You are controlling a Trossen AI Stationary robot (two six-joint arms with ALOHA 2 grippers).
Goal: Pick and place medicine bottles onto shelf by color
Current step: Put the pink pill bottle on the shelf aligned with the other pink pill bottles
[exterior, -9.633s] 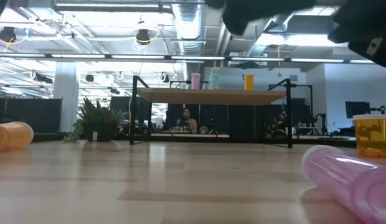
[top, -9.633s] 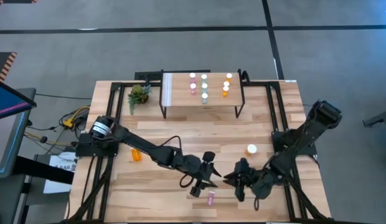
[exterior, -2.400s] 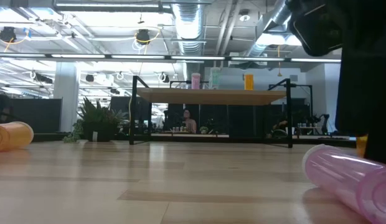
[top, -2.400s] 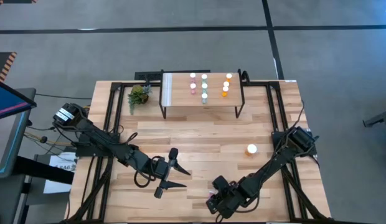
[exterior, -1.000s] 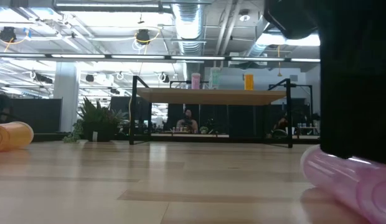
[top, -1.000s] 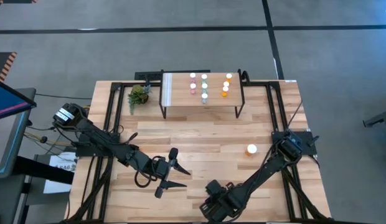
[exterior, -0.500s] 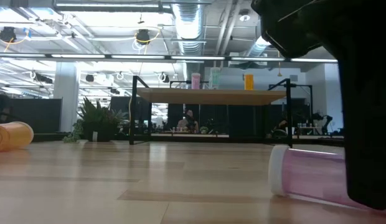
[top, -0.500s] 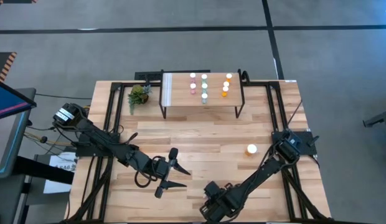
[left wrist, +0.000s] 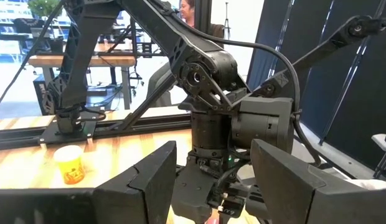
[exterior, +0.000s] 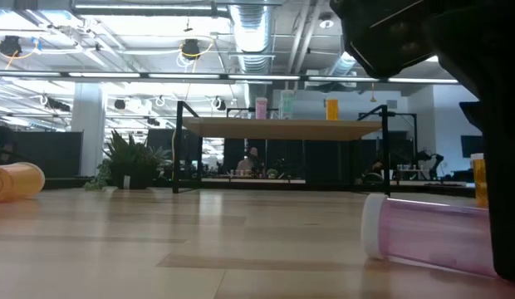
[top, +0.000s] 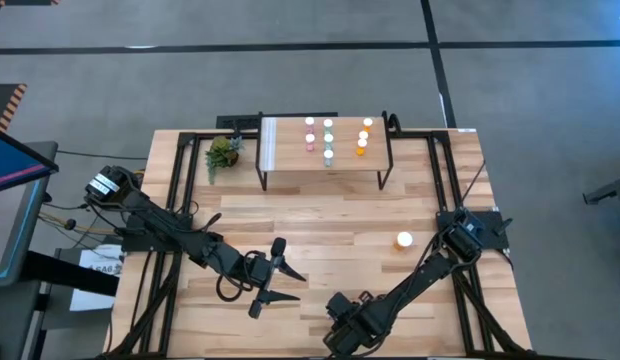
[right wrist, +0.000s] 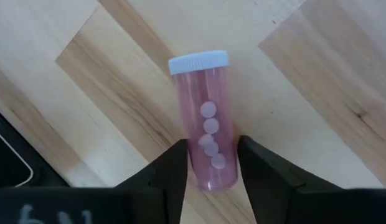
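A pink medicine bottle (right wrist: 208, 118) with a white cap lies on its side on the table near the front edge; in the low view the pink bottle (exterior: 432, 237) lies crosswise. My right gripper (right wrist: 211, 144) points down over it and is closing on it; in the high view that right gripper (top: 345, 335) covers the bottle. My left gripper (top: 280, 280) hangs open and level above the table, left of the right one. The shelf (top: 280, 150) at the far side carries several upright pink, teal and orange bottles. My right gripper has the pink bottle's clear body near its bottom end (right wrist: 198, 167) between its two fingers (right wrist: 171, 168). The fingers come from above, pointing down, and lie across the bottle. The bottle lies flat on the table, with its cap end (right wrist: 198, 62) free.
One orange bottle (top: 404, 240) stands upright on the table right of centre. Another orange bottle (exterior: 17, 181) lies on its side at the left. A small green plant (top: 223, 152) stands left of the shelf. Black frame rails run along the table's sides.
My right gripper has sunk a little onto the pink bottle and rolled about its own axis. The bottle has turned on the table: in the low view its end faced the camera, and now it lies crosswise with its cap to the left.
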